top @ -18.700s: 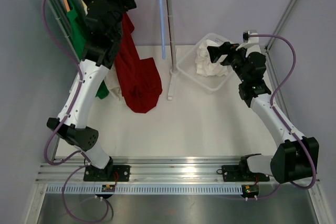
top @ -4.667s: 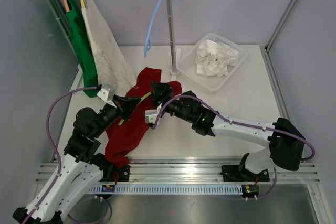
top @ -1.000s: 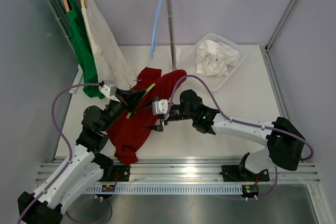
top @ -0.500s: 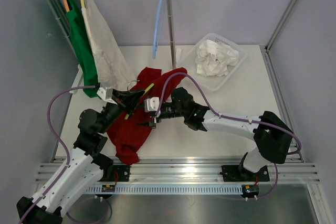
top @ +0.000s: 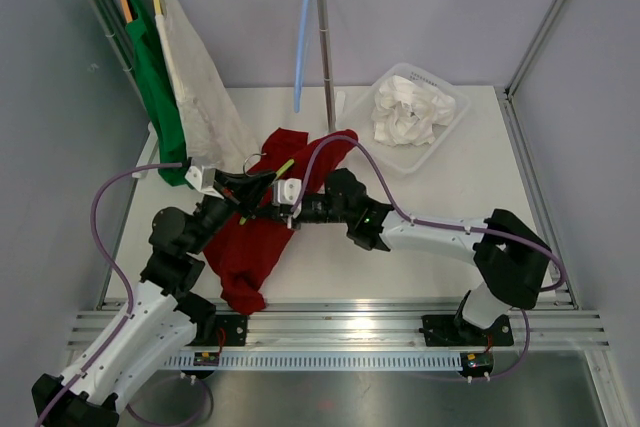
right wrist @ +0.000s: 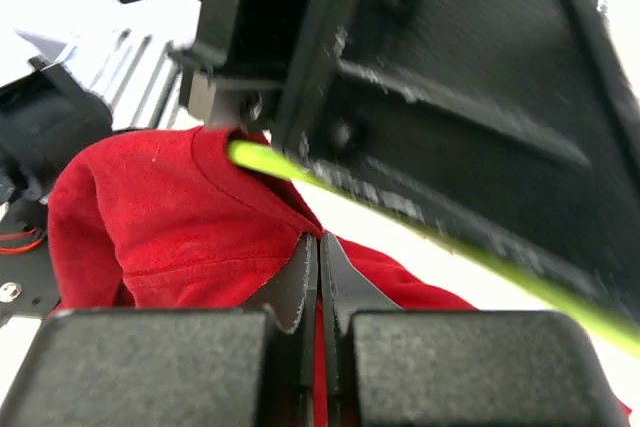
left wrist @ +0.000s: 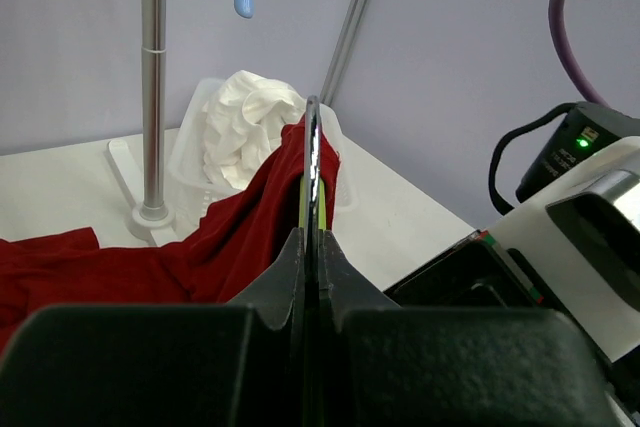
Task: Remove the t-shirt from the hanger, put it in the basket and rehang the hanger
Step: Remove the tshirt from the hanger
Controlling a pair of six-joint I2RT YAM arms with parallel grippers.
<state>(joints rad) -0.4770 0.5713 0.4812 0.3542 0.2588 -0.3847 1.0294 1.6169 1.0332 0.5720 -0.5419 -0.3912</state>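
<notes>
A red t-shirt [top: 255, 247] is held up over the table, still on a yellow-green hanger [top: 283, 168]. My left gripper [top: 248, 187] is shut on the hanger's thin upper part; in the left wrist view the hanger [left wrist: 312, 162] rises from between the closed left gripper [left wrist: 311, 239] with the t-shirt [left wrist: 230, 242] draped over it. My right gripper [top: 274, 212] sits right beside the left one. The right wrist view shows the right gripper [right wrist: 320, 239] shut on a fold of the t-shirt [right wrist: 160, 217] at the collar, just under the hanger [right wrist: 268, 161].
A clothes rack at the back left carries a green garment [top: 150, 67], a beige garment [top: 200, 97] and an empty blue hanger [top: 300, 47]. Its pole foot [top: 328, 137] stands just behind the shirt. A white basket [top: 451, 127] of white cloth is at the back right.
My right gripper has slid left to the shirt's collar next to the left gripper and closed on the red fabric. The left gripper still holds the hanger in the same place.
</notes>
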